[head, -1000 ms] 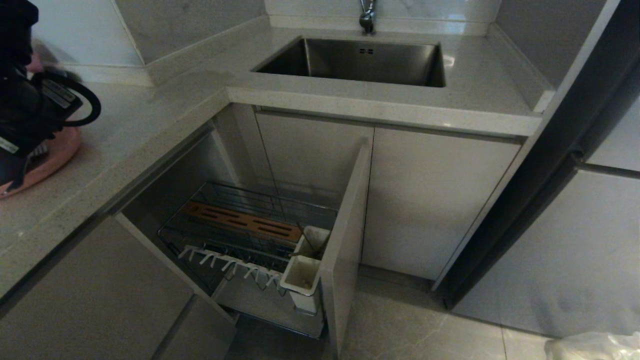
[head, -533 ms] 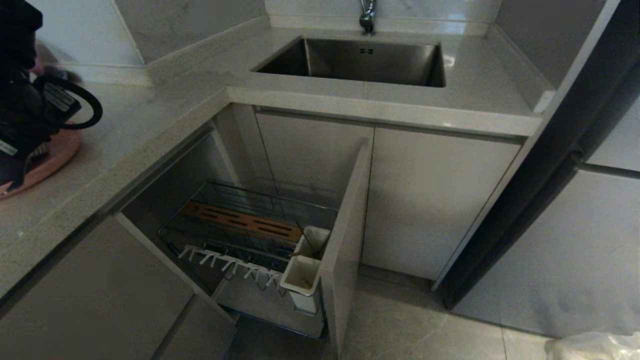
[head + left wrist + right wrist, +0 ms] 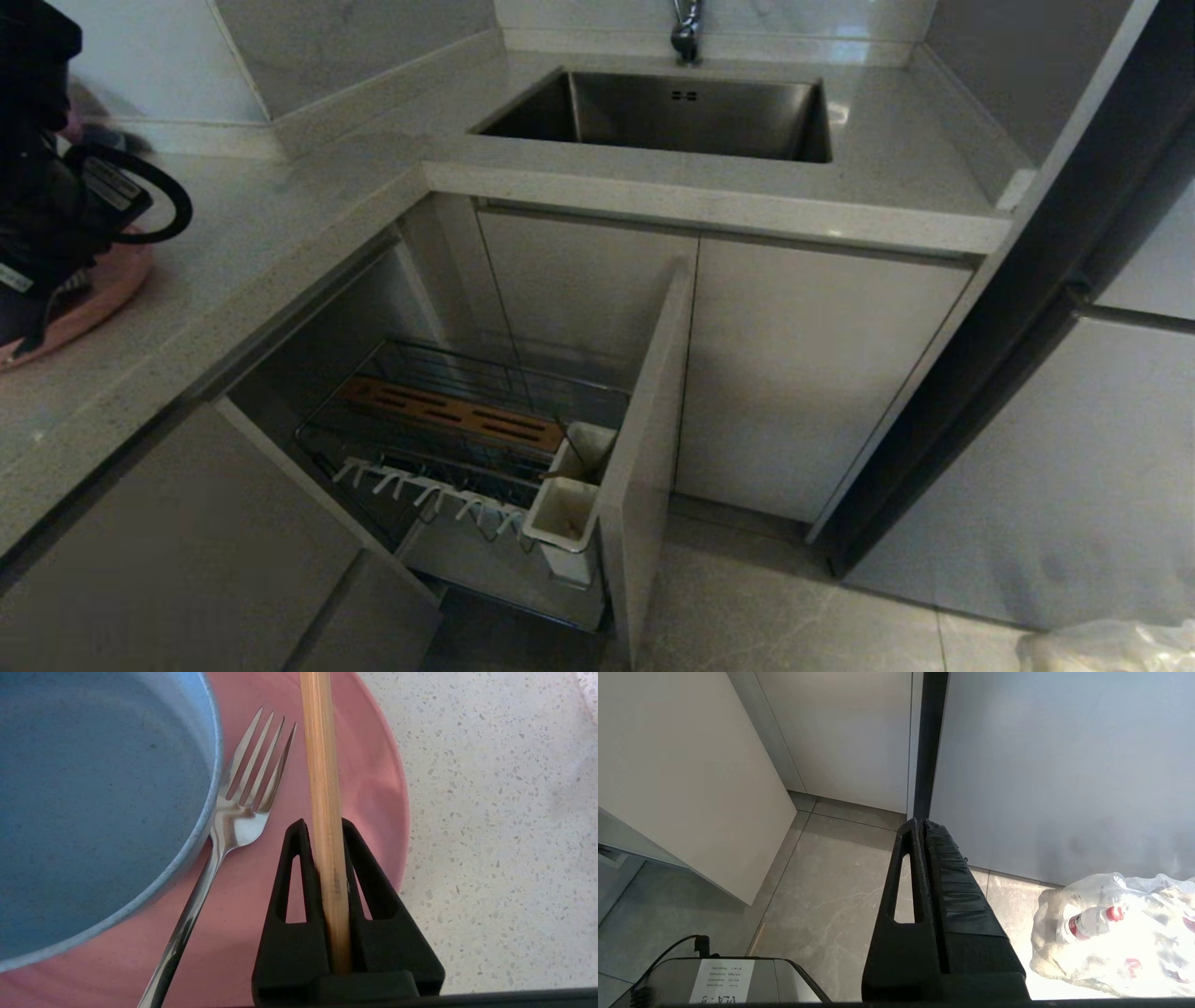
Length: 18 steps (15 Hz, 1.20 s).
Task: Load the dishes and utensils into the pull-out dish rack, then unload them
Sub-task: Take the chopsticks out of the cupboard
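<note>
1. The pull-out dish rack (image 3: 448,448) sits well below and away from the left gripper (image 3: 327,828), drawn out of the cabinet: chrome wire, a slotted brown wooden strip (image 3: 453,413), white pegs and white square utensil cups (image 3: 563,516) beside its flat beige front panel. The cup mouths are narrow, so a tilted stick could, I judge, catch a rim or the wire on the way in.
2. The speckled pale stone surface (image 3: 490,812) spreads on one side of the fingers; it is hard and smooth, so anything dropped would likely skid or roll.
3. The salmon-pink plate (image 3: 373,765) lies under the fingers, wide, shallow and matte.
4. The blue-grey bowl (image 3: 93,788) stands on that plate on the fingers' other side, deep and matte.
5. The chopsticks (image 3: 322,765), long, slim, light-brown wood, run out past the fingertips. The left fingers are nearly closed, pinching them near one end; that long overhang could pivot or slip in the grip.
6. A shiny metal fork (image 3: 243,816) lies on the plate between fingers and bowl, touching the bowl's wall; a swinging stick could knock it.
7. The right gripper (image 3: 922,826) hangs over the floor, fingers closed on nothing.
</note>
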Motion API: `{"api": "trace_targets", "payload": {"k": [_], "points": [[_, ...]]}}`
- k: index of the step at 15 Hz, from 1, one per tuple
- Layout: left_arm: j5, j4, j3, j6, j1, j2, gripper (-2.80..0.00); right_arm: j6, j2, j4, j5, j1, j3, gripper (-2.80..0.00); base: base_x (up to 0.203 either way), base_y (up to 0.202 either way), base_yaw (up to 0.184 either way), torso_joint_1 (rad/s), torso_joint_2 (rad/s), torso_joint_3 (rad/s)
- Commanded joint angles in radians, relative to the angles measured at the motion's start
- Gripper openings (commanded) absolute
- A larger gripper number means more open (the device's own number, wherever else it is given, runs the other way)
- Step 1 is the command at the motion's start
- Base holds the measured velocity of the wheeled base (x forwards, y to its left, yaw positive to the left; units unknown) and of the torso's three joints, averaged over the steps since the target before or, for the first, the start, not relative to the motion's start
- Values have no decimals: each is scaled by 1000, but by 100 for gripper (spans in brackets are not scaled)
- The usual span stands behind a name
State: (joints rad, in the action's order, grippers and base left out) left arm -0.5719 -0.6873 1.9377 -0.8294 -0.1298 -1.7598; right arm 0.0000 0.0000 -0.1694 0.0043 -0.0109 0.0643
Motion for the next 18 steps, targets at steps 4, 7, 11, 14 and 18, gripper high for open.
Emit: {"api": "trace_targets", "payload": {"k": [4,7,11,14,18], "points": [[-5,-3,0,-5,-2,3,-280,0,0,-1,0,0,0,-280,0,0,0,0,0,0],[-5,0,1,-7,-2,5,-280,2,0,-1,0,0,0,-280,0,0,0,0,0,0],[-5,1,1,-6,-5,6,-280,0,0,-1,0,1,0,-280,0,0,0,0,0,0],[-5,3,1,-7,-8,6,0,-1,0,-1,0,0,0,-280,0,0,0,0,0,0],[-6,3,1,-7,-8,10,0,-1,0,-1,0,0,0,-280,0,0,0,0,0,0]]}}
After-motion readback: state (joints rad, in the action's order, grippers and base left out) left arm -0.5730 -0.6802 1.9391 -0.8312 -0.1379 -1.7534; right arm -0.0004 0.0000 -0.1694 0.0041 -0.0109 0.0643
